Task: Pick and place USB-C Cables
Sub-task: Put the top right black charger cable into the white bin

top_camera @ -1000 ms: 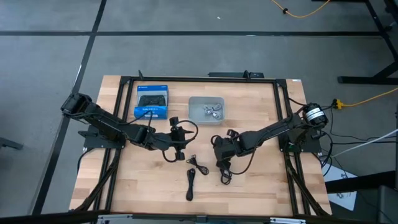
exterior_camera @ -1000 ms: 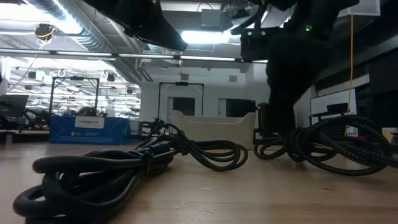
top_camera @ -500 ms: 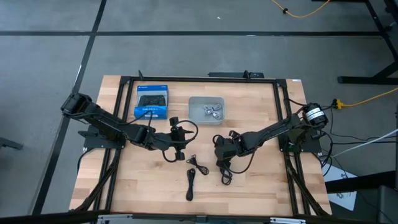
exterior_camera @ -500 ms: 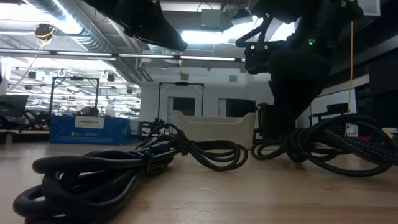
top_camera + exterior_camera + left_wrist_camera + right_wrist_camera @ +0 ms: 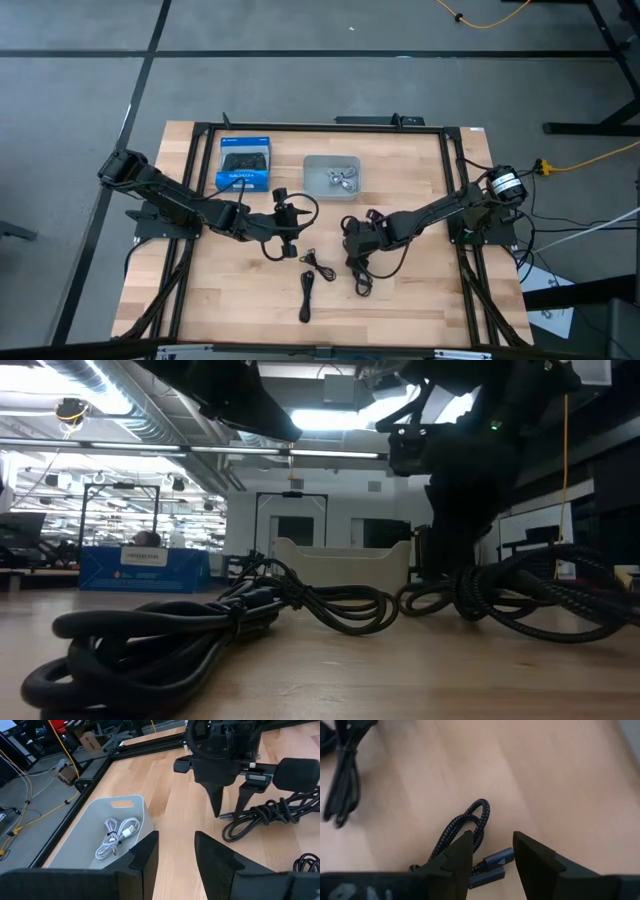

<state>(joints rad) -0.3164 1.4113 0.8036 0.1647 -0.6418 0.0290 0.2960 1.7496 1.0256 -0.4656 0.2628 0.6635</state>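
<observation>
Three black USB-C cables lie on the table: a braided one, a coiled one and a long bundled one. The white cable lies in the grey bin. My right gripper points down, open, over the braided cable; the cable's plug end shows between its fingers. My left gripper waits open above the table's middle, left of the cables. My right gripper comes from above with a finger on either side of the braided cable's plug end. Whether a finger touches the cable, I cannot tell. The cable lies flat on the table.
A blue box stands left of the grey bin near the far edge. A black metal frame runs around the tabletop. The robots' own wires loop beside both wrists. In the low view the bundled black cable lies close in front.
My right gripper has come down a little over the braided cable. The braided cable's loop has slid slightly across the table in the low view.
</observation>
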